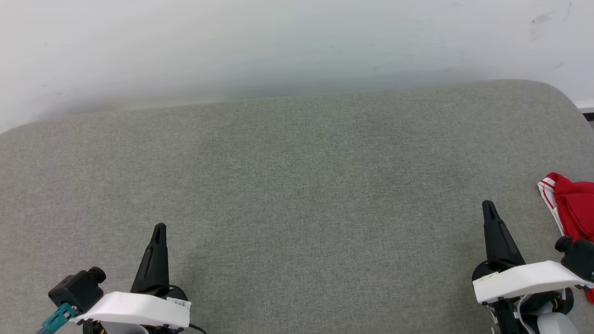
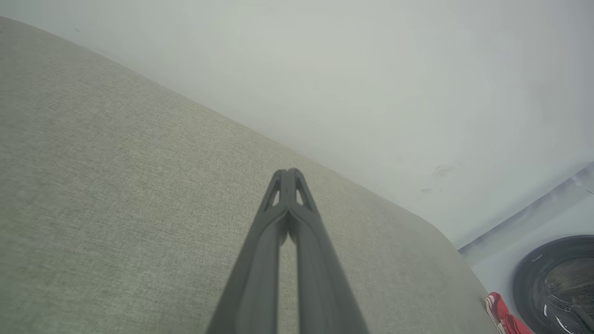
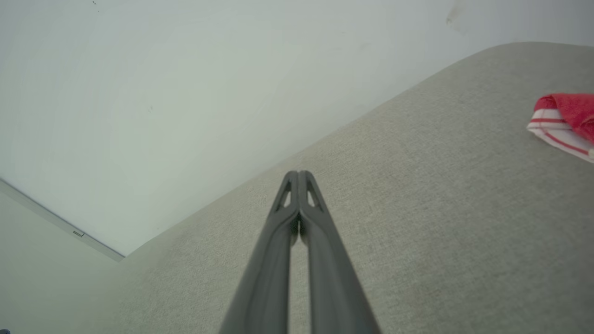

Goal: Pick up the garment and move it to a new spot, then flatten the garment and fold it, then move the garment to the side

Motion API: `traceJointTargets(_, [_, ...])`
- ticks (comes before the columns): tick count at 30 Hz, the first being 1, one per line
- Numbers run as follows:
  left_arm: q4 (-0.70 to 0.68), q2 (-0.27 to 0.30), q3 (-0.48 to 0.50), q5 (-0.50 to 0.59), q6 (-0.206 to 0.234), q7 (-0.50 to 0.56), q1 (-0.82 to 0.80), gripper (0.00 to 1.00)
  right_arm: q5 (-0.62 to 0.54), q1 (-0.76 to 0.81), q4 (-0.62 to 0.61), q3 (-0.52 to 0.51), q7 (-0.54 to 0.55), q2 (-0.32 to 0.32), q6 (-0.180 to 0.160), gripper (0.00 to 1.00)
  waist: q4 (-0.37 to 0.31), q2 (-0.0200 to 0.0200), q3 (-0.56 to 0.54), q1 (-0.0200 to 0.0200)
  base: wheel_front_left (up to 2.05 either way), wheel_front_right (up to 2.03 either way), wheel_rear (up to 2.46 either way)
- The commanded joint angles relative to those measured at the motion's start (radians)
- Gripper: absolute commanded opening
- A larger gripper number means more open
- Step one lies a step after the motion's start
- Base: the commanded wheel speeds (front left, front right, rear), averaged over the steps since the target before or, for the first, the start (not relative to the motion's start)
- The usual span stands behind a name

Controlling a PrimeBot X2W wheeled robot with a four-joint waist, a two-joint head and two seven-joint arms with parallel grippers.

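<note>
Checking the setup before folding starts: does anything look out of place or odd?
Yes. The red jersey lies bunched up near the right edge of the grey fabric surface, partly cut off by the head view's border, beyond the right claw. Nothing else stands out.

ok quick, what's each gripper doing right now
left gripper: shut, holding nothing
right gripper: shut, holding nothing; the garment lies apart from it

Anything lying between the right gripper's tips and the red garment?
No: only bare grey cushion separates right gripper from garment, in head and right wrist views.
</note>
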Motion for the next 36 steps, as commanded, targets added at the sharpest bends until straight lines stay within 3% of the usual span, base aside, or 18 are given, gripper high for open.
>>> traceJointTargets(1, [-0.007, 0.009, -0.001, -0.031, -0.001, 0.005, -0.026, 0.00, 0.032, -0.018, -0.009, -0.003, 0.005, -0.009, 0.000, 0.00, 0.001, -0.0001, -0.001, 0.0000, 0.00, 0.00, 0.00])
traceJointTargets(36, [0.075, 0.017, 0.012, -0.482, -0.002, 0.111, -0.072, 0.00, 0.481, -0.023, 0.028, -0.026, 0.104, -0.013, 0.000, 0.00, 0.022, -0.0001, -0.025, 0.0000, 0.00, 0.00, 0.00])
